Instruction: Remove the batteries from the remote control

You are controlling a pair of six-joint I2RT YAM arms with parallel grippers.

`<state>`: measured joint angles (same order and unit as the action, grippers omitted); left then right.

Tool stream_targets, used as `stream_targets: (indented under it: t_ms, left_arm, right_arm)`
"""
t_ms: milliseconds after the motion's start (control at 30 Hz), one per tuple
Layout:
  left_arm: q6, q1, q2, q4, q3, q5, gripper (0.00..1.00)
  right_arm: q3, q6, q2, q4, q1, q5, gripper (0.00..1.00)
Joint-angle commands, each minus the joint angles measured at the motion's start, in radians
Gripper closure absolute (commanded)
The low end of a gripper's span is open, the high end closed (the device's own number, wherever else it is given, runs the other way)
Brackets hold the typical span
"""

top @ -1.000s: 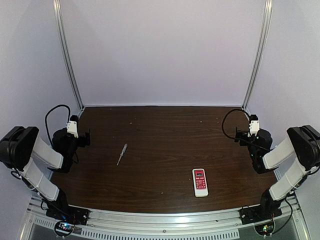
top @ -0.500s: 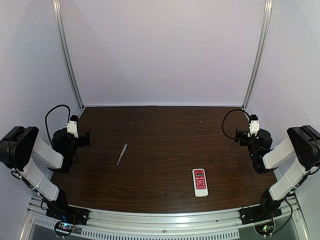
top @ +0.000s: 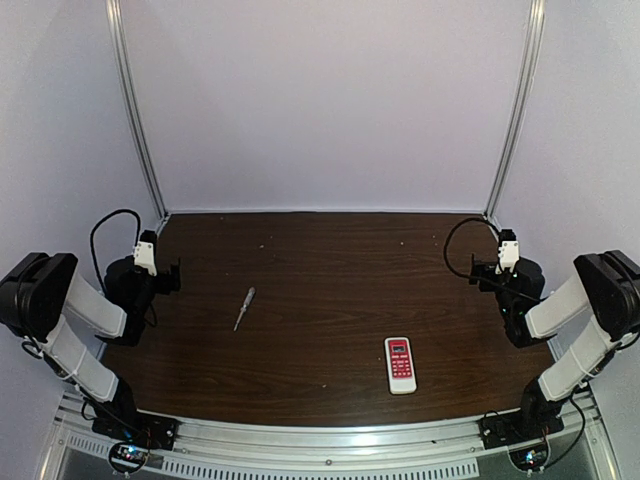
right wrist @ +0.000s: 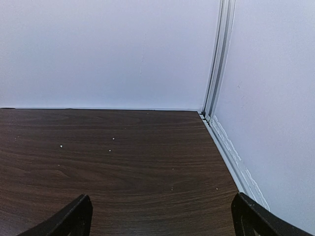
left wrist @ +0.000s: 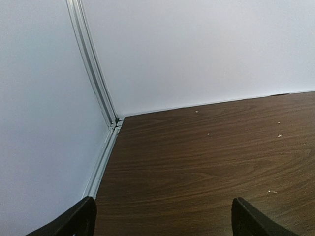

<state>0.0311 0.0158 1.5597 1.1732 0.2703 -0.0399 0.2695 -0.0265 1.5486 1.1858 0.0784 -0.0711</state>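
Note:
The remote control (top: 401, 364) is a small white handset lying face up on the dark wooden table (top: 330, 260), right of centre near the front edge, its display at the far end and reddish buttons below. The batteries are hidden; none shows in any view. My left gripper (top: 168, 275) rests at the table's left edge, far from the remote, open and empty. My right gripper (top: 486, 272) rests at the right edge, open and empty. In each wrist view only the two black fingertips (left wrist: 78, 220) (right wrist: 74, 216) show, wide apart over bare wood.
A thin pale pointed tool (top: 244, 307) lies on the table left of centre. White walls with aluminium posts (top: 137, 110) close in the back and sides. A metal rail (top: 330, 440) runs along the front edge.

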Motion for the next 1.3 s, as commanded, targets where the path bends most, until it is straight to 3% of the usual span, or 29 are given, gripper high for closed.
stream_targets:
  t_ms: [0,100,167,233,333,467,600,800,933,1100,1267]
  left_arm:
    - [-0.006,-0.007,0.008,0.042,0.004,0.014,0.03]
    - [-0.006,-0.007,0.006,0.049,-0.001,0.013,0.03]
    - [0.002,-0.007,-0.022,0.05,-0.011,0.024,0.03]
    - [0.006,-0.007,-0.114,-0.037,-0.007,0.037,0.03]
    - [-0.108,-0.007,-0.32,-0.385,0.096,-0.032,0.03]
    - [-0.406,-0.007,-0.519,-0.991,0.331,-0.062,0.03]
    - [-0.608,-0.007,-0.623,-1.238,0.332,-0.202,0.03]
    - [-0.57,-0.007,-0.711,-1.317,0.294,-0.031,0.03]
    - [-0.566,-0.007,-0.797,-1.342,0.243,0.034,0.03]
    - [-0.565,0.018,-0.891,-1.339,0.173,0.115,0.03]
    - [-0.551,0.079,-0.888,-1.344,0.159,0.126,0.03]
  right_arm:
    - [0.01,0.012,0.005,0.007,-0.005,-0.016,0.0]
    - [0.002,0.007,-0.033,-0.009,0.012,-0.071,0.0]
    - [0.041,-0.004,-0.154,-0.2,0.037,-0.109,0.0]
    - [0.135,0.011,-0.292,-0.499,0.06,-0.149,0.0]
    - [0.31,0.156,-0.475,-0.873,0.066,-0.106,0.0]
    - [0.475,0.372,-0.642,-1.087,0.064,0.132,0.0]
    - [0.386,0.553,-0.759,-1.037,0.064,0.264,0.0]
    - [0.343,0.62,-0.836,-1.114,0.065,0.274,0.0]
    - [0.354,0.607,-0.831,-1.178,0.065,0.397,0.0]
    - [0.269,0.634,-0.887,-1.11,0.064,0.553,0.0]
    - [0.182,0.678,-0.971,-1.063,0.066,0.671,0.0]
